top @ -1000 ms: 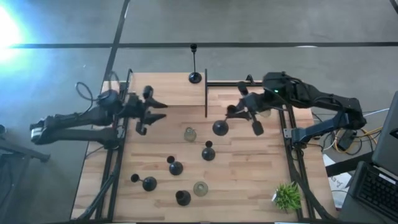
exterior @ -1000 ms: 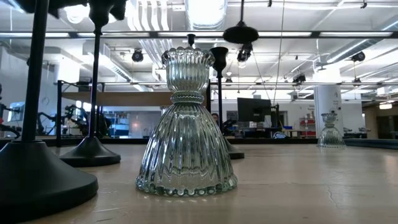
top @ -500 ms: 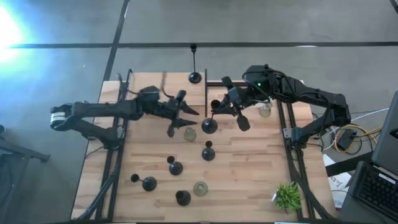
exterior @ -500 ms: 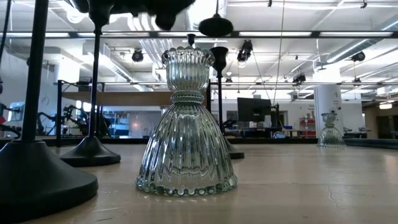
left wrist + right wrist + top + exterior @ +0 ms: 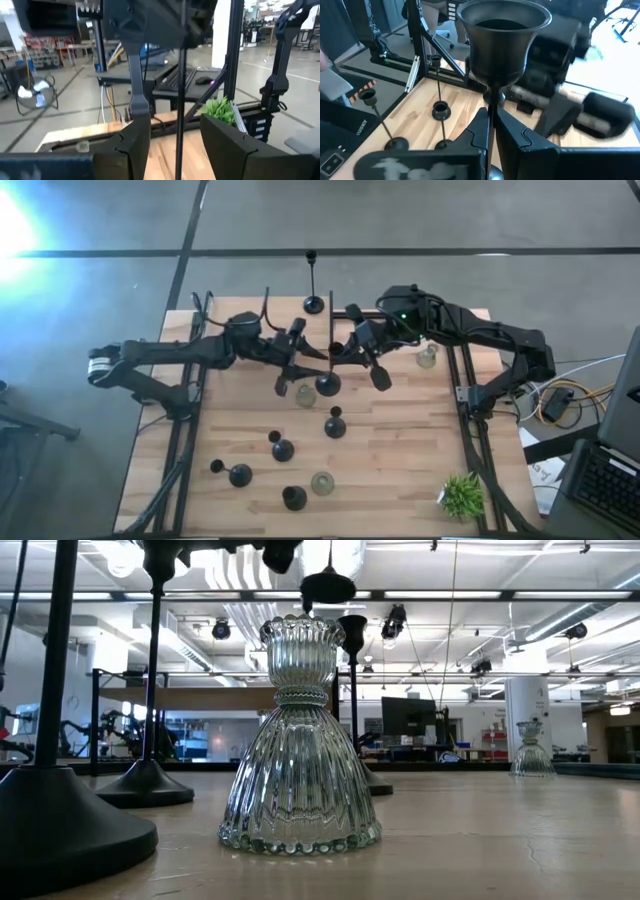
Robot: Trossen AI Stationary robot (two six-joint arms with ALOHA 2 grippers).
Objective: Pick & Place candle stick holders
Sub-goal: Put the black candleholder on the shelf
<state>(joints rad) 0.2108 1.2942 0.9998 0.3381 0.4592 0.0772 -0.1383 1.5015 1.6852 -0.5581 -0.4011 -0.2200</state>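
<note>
We are clamping the right pincer [image 5: 490, 131] tight on the thin stem of a tall black candle stick holder [image 5: 503, 31], lifted over the middle of the tabletop [image 5: 400, 470]. The left pincer [image 5: 175, 145] is spreading around that stem, untouching. It looks stiff, bottom-heavy; mid-stem seems safest. Other candle stick holders [image 5: 283, 450] are standing toward six.

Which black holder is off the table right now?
The tall one in the right gripper, its stem pinched just below the cup and its round base hanging mid-table by the left gripper. The other black holders stand on the wood.
</note>
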